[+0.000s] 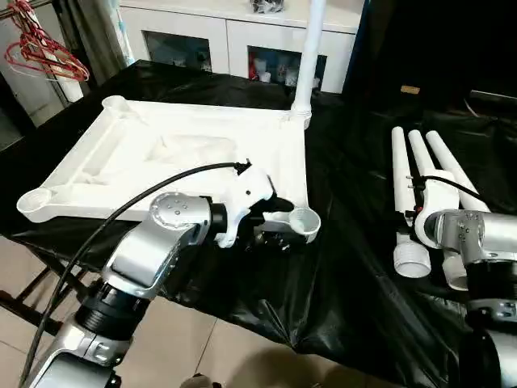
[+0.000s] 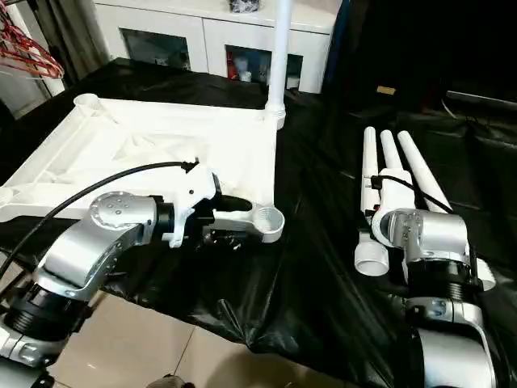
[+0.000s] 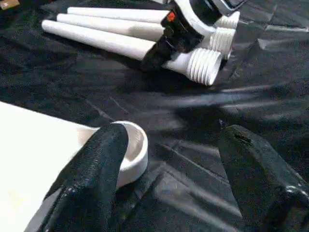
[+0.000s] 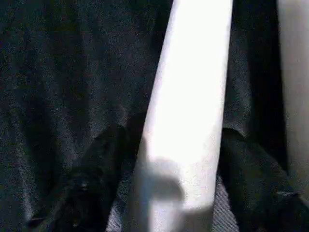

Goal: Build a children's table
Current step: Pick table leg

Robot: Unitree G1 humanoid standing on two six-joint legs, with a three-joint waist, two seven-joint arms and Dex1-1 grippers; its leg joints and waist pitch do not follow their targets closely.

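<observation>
Black-draped table (image 1: 339,267). Left gripper (image 3: 169,159) level, open astride tabletop (image 1: 186,153) corner socket (image 1: 303,220). Right gripper (image 4: 178,164) lowered, open, straddling one of three loose legs (image 1: 428,170); fourth leg (image 1: 311,56) upright in far socket.

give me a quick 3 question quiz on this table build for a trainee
1. How many legs lie loose on the black cloth?
2. True or false: one leg already stands in a corner socket of the table top.
3. The right gripper has its jaws on either side of: A) a loose leg B) a hanger C) the top's edge?

Key: 1. three; 2. true; 3. A
</observation>
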